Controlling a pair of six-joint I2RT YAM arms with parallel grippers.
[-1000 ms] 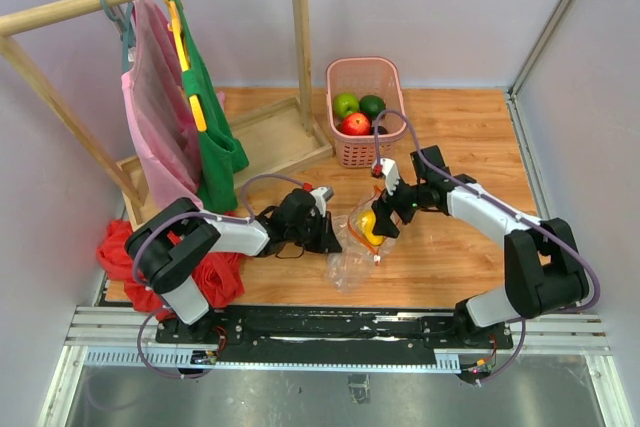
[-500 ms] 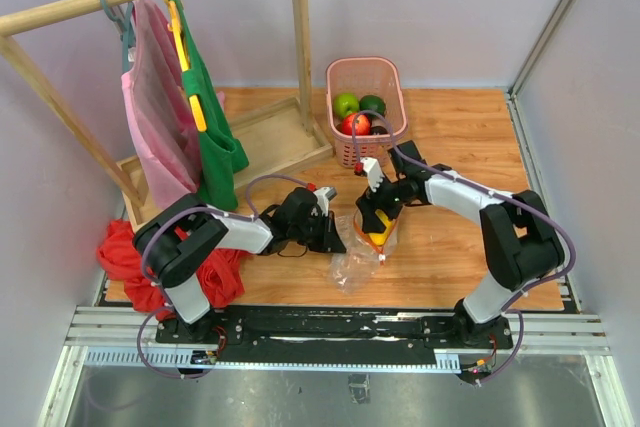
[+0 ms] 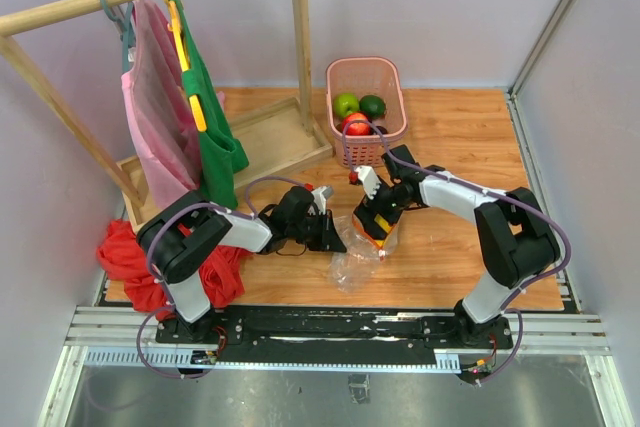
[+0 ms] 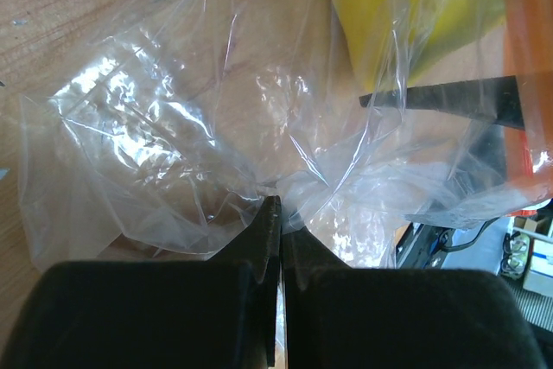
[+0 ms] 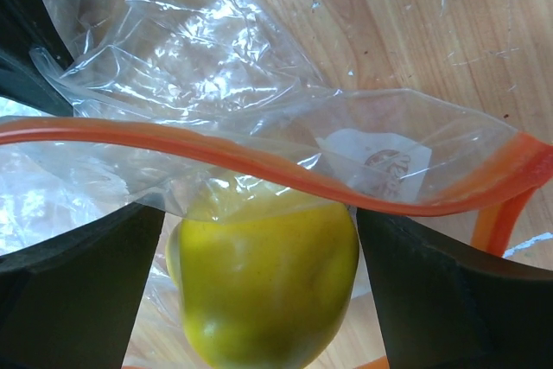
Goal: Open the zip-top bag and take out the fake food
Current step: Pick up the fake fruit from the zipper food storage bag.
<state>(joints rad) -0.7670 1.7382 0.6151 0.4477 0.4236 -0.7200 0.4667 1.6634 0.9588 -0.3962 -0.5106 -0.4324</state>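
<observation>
The clear zip-top bag (image 3: 348, 259) lies crumpled on the wooden table between the two arms. My left gripper (image 3: 334, 240) is shut on a fold of its plastic (image 4: 278, 205), low at the bag's left side. The orange-red zip strip (image 5: 259, 166) stands parted. One yellow piece of fake food (image 5: 268, 274) sits in the bag's mouth. My right gripper (image 5: 259, 213) is open wide, and its fingers (image 5: 78, 300) flank the yellow piece closely on both sides. More fake food, light green (image 3: 346, 104), dark green (image 3: 372, 104) and red (image 3: 356, 124), lies in the pink basket (image 3: 332, 75).
A wooden clothes rack (image 3: 300, 37) with a pink garment (image 3: 155, 117) and a green one (image 3: 212, 132) stands at the back left. A red cloth heap (image 3: 125, 257) lies by the left arm's base. Grey walls close in the table's sides.
My right gripper has come down at the bag's mouth, around the yellow piece. The left gripper has kept its hold on the bag and stayed put.
</observation>
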